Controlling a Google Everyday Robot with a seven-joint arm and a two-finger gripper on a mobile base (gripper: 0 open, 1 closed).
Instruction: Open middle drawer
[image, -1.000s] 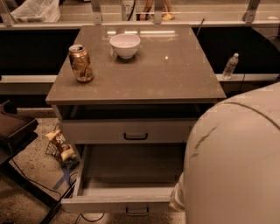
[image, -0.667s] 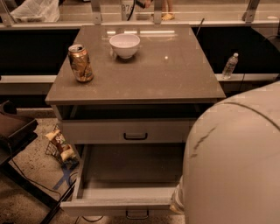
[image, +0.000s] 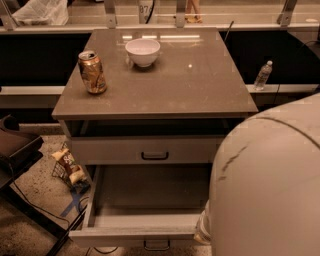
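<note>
Gripper lies hidden behind your white arm shell (image: 270, 190), grasp untellable; middle drawer (image: 135, 232) stands open, so the task looks done.

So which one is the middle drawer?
Find the brown-topped cabinet beside the white arm, whose hand is out of view. Under its top drawer comes the middle drawer. It alone is pulled far out, its inside showing.
</note>
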